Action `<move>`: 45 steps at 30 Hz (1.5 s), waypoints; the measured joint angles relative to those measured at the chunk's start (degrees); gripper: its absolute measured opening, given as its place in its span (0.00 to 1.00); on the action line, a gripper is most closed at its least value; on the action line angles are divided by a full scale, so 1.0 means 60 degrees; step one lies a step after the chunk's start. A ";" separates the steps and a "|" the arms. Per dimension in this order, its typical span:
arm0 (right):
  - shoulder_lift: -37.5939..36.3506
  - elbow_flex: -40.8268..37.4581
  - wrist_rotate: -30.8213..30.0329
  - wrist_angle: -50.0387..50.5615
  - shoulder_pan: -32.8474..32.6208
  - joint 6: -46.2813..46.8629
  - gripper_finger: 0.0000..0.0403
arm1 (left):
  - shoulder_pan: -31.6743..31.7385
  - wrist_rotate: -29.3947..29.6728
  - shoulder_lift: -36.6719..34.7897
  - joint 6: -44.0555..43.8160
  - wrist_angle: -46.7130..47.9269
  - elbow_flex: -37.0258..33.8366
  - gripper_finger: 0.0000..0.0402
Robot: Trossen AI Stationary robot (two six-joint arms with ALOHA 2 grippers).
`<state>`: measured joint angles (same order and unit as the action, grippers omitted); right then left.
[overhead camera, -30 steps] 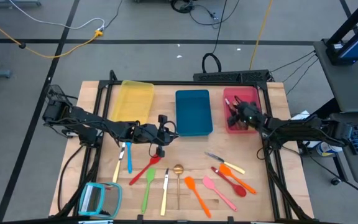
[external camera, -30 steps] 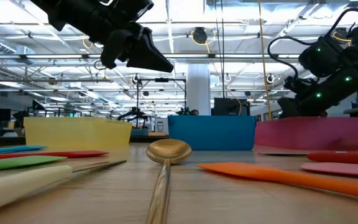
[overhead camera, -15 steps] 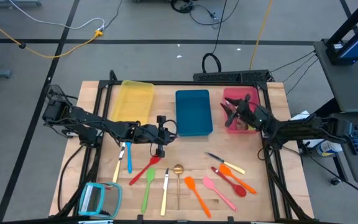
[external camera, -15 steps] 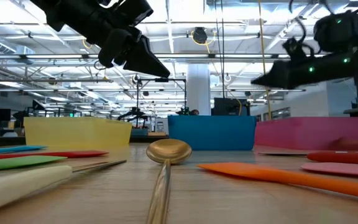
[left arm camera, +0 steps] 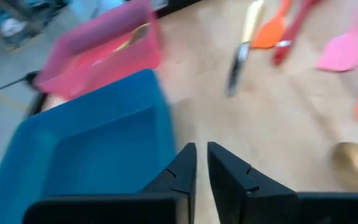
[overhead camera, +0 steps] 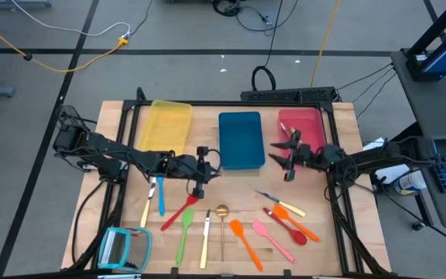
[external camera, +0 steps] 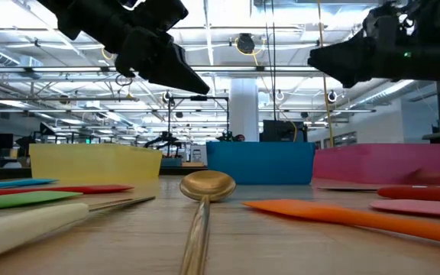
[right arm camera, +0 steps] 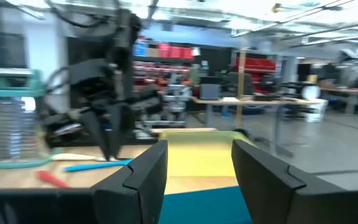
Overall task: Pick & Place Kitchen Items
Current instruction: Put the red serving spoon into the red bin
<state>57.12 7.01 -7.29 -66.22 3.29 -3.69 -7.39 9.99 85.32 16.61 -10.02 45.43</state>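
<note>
Looking down, you have the right gripper (overhead camera: 288,157) spread beside the red tray (overhead camera: 310,124), left gripper (overhead camera: 200,170) nearly pressed together, empty, by the blue tray (overhead camera: 240,139), utensils (overhead camera: 238,221) strewn on the desk (overhead camera: 355,232).

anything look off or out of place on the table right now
Nothing stands out. The utensils lie flat and scattered on the wooden table, none broken or hanging off. One gold-coloured spoon already lies in the red tray; the blue tray looks empty.

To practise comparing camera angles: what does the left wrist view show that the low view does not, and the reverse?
Only the left wrist view: a metal spoon lying inside the red tray, plus the blue tray's inside. Only the low view: the yellow tray and the right claw raised above the table. Both share the gold spoon, blue tray and red tray.
</note>
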 joint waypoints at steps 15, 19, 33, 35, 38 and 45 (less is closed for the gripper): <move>0.0002 0.0000 -0.0024 0.0025 -0.1801 0.1636 0.42 | -0.1081 -0.0450 0.0000 0.0464 -0.0541 0.0000 0.41; 0.0004 0.0000 -0.0018 0.0219 -0.2059 0.2084 0.42 | -0.1431 -0.0446 0.0000 0.0459 -0.1037 0.0000 0.41; 0.1135 0.0163 -0.1281 0.0517 -0.3048 0.3044 0.42 | -0.1494 -0.0410 0.0000 0.0180 -0.0753 0.0000 0.38; 0.1481 0.0456 -0.1279 0.0514 -0.3163 0.3038 0.42 | -0.1399 -0.0407 0.0000 0.0180 -0.0749 0.0000 0.38; 0.2018 0.1178 -0.1253 0.0836 -0.3455 0.2718 0.42 | -0.1229 -0.0403 0.0000 0.0247 -0.0747 0.0000 0.38; 0.2819 0.4279 -0.1659 0.5888 -0.4235 0.2278 0.42 | -0.0840 -0.0386 0.0000 0.0279 -0.0743 0.0000 0.38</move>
<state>74.04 32.68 -17.24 -30.89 -22.13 9.97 -12.43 7.67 85.32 18.28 -14.48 45.43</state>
